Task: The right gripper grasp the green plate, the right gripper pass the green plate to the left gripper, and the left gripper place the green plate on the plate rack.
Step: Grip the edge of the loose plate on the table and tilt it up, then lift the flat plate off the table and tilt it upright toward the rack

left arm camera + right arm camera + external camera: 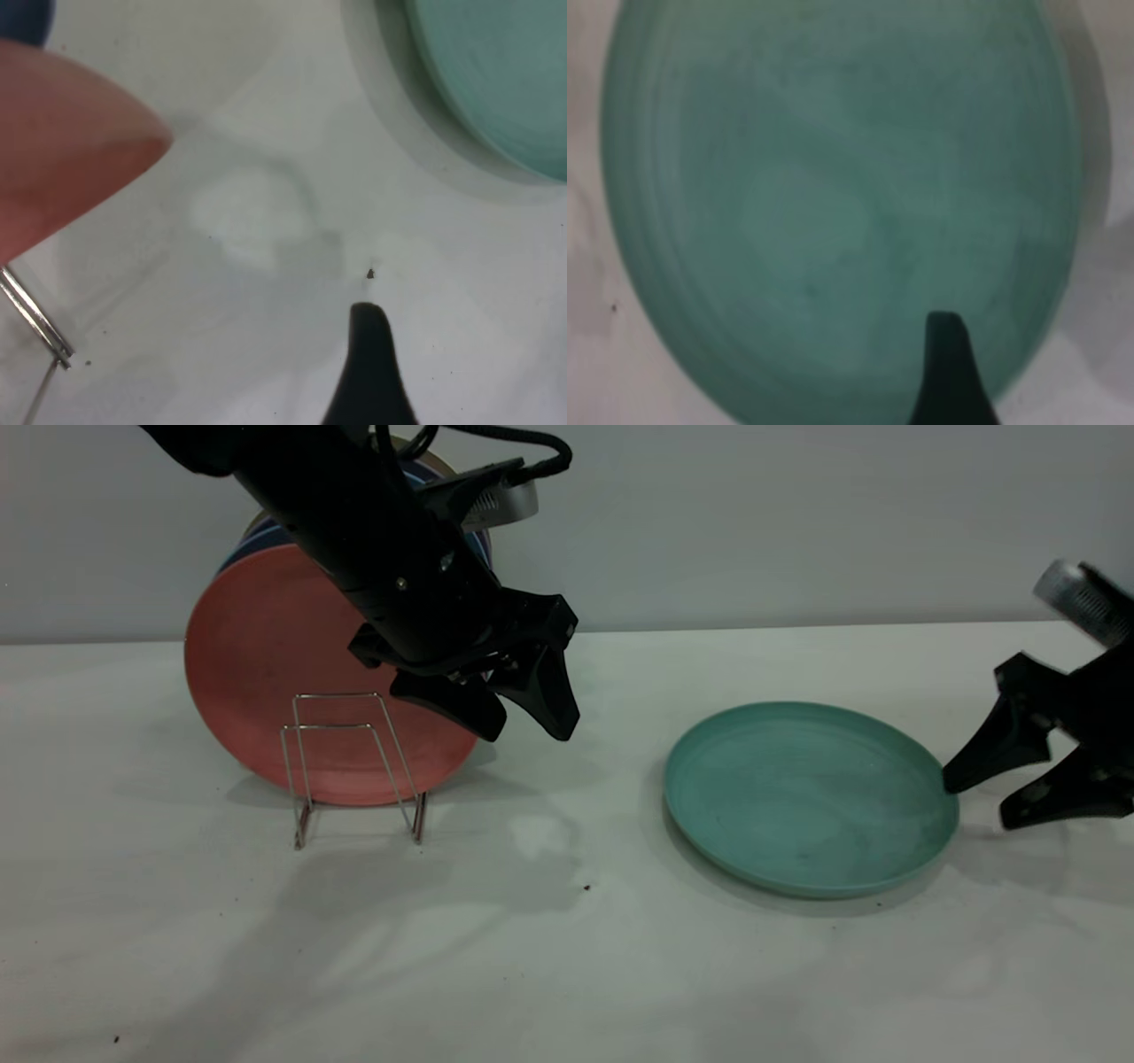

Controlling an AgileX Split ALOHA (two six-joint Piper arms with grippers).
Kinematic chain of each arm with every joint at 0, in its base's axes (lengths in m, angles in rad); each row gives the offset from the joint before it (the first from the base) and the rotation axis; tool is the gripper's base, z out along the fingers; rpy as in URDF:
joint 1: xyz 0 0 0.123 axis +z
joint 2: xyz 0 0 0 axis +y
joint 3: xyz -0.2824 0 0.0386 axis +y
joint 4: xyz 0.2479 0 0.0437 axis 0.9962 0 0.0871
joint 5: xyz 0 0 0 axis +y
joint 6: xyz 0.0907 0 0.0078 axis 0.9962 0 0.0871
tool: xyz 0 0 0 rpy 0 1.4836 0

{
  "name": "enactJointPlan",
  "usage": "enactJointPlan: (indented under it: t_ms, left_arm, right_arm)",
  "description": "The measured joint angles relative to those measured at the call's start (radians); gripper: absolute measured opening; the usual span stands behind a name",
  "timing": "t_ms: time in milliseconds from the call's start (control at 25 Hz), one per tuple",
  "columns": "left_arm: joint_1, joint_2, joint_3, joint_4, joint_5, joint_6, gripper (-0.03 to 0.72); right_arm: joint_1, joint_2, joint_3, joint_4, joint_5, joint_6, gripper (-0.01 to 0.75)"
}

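The green plate (pixel 811 797) lies flat on the white table at the right of centre. My right gripper (pixel 979 802) is open at the plate's right edge, one fingertip at the rim and the other outside it on the table side. In the right wrist view the plate (pixel 833 204) fills the frame, with one black finger (pixel 948 376) over its near edge. My left gripper (pixel 529 731) hangs open and empty above the table, between the plate rack (pixel 328 726) and the green plate. The left wrist view shows one finger (pixel 368 376) and the plate's edge (pixel 505 80).
A salmon-pink plate (pixel 257 655) stands upright in the rack, with dark blue plates (pixel 232 558) behind it. The rack's two front wire loops hold nothing. The pink plate (pixel 62 159) and a rack wire (pixel 35 319) show in the left wrist view. A grey wall runs behind the table.
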Motion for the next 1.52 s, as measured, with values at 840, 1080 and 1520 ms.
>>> enactJointPlan:
  t_ms: [840, 1080, 1520]
  left_arm:
    - [0.000, 0.003, -0.001, -0.093, -0.045, 0.000, 0.592]
    - [0.000, 0.004, -0.001, -0.113, -0.059, 0.009, 0.592]
    - [0.000, 0.007, -0.001, -0.155, -0.066, 0.025, 0.469]
  right_arm:
    - [0.012, 0.197, -0.114, 0.196, 0.125, -0.189, 0.018]
    - [0.062, 0.189, -0.114, 0.264, 0.245, -0.300, 0.013]
    - [0.171, 0.125, -0.114, 0.283, 0.415, -0.397, 0.015]
